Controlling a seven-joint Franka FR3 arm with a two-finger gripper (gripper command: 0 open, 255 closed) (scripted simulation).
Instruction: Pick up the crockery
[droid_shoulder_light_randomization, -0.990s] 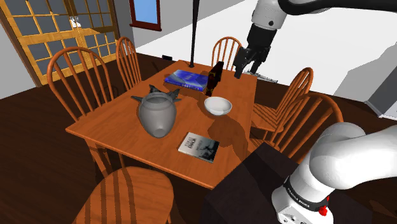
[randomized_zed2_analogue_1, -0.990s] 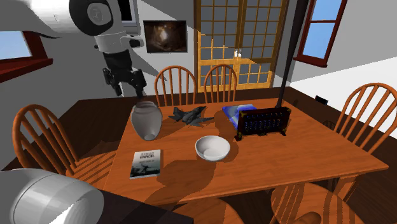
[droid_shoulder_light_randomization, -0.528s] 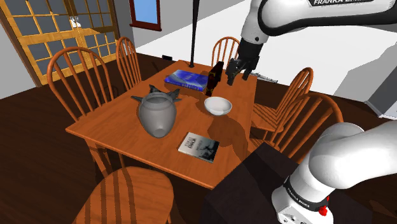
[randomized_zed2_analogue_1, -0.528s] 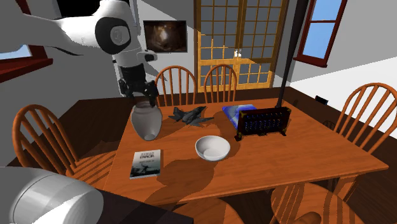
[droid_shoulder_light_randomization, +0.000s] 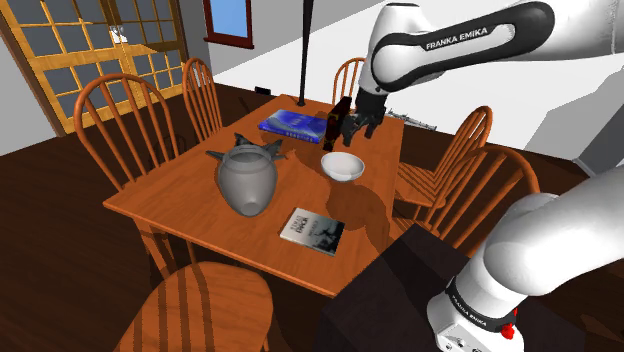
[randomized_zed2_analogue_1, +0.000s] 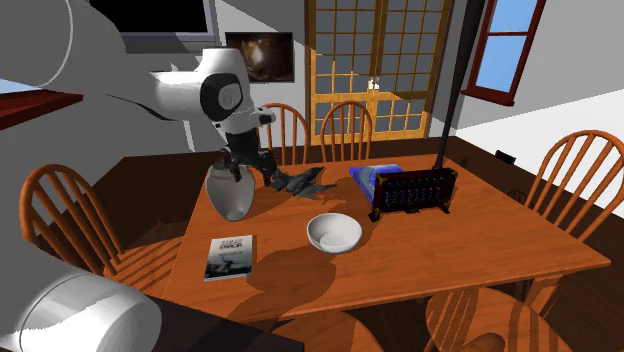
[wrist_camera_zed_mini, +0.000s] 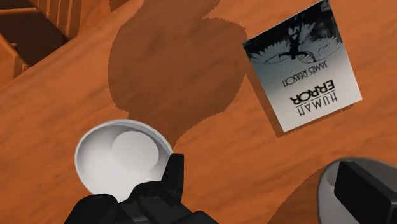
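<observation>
The jaws were seen spread wide, with nothing clasped between them. The gripper (wrist_camera_zed_mini: 261, 168) was held above the wooden table (wrist_camera_zed_mini: 57, 108). One finger (wrist_camera_zed_mini: 172, 181) was seen over the rim of the white bowl (wrist_camera_zed_mini: 118, 156), so that the bowl lay to the side of the gap and was not touched. The other finger (wrist_camera_zed_mini: 368, 184) was seen in front of a grey vase (wrist_camera_zed_mini: 318, 194).

In the shoulder view the gripper (droid_shoulder_light_randomization: 354, 128) was placed just above the bowl (droid_shoulder_light_randomization: 342, 166), which stood upright near the table's middle. A dark rack (droid_shoulder_light_randomization: 338, 122) and a blue book (droid_shoulder_light_randomization: 292, 124) lay beyond it. A black-and-white book (droid_shoulder_light_randomization: 313, 230) lay nearer the stand, and the vase (droid_shoulder_light_randomization: 245, 180) stood well apart.
</observation>
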